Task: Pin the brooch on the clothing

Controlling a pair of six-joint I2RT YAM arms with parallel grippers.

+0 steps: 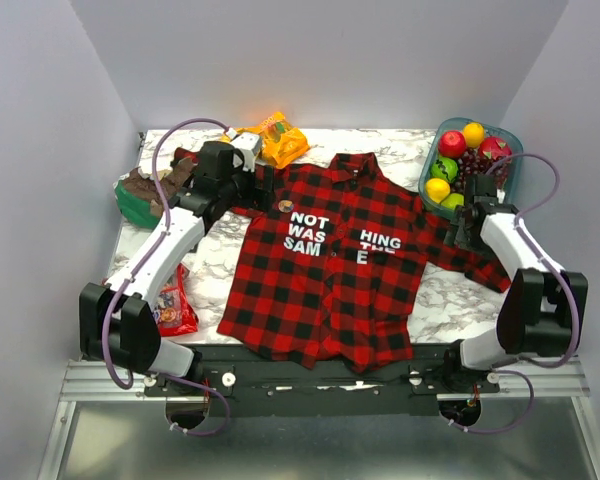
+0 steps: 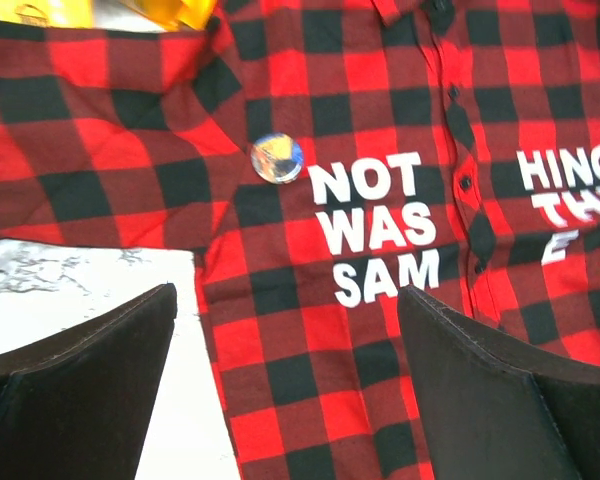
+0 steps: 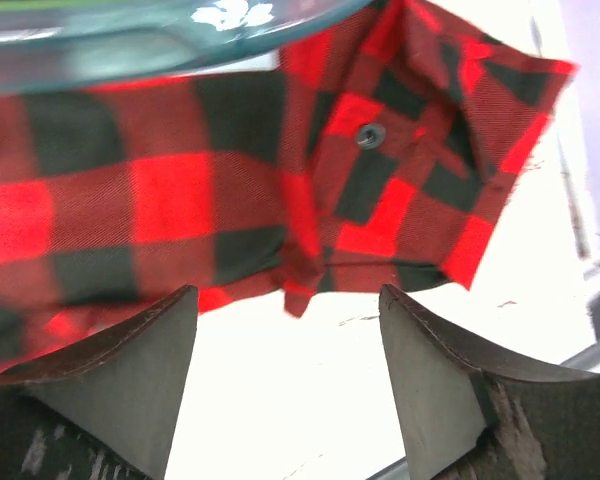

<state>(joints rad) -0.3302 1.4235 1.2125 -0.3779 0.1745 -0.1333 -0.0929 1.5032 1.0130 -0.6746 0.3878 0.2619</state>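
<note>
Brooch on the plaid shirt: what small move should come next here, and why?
Probably draw the right gripper back from the sleeve cuff. The brooch sits on the shirt beside the white letters, apparently placed. The right fingers stand open, gripping nothing, with the cuff lying loose ahead of them, and the left gripper is open and empty too.

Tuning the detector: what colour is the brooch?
Brooch is pale grey with blue and orange patches; best in left wrist view.
</note>
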